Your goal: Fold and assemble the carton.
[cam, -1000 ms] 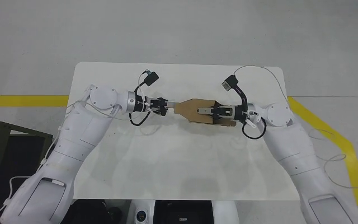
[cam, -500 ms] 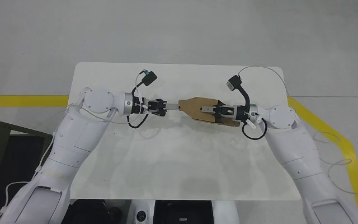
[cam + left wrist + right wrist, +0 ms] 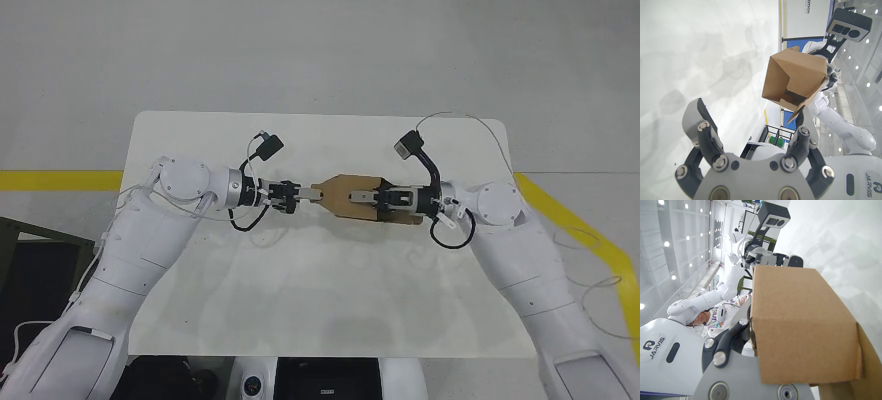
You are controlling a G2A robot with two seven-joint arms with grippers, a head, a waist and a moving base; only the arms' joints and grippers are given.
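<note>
A brown carton is held above the middle of the white table; in the right wrist view the carton is a folded box seen close up. My right gripper is shut on its right end, with one finger lying along the carton's side. My left gripper stands open just left of the carton. The carton's open end faces the left gripper, and a loose flap touches one of its fingertips. In the top view the left gripper meets the carton's left tip.
A yellow floor line runs past both sides of the table. Loose cables loop above the right arm. A dark object sits on the floor to the left.
The carton and my right gripper drifted right, then came back left toward the left gripper. The left gripper stayed open at nearly the same spot.
</note>
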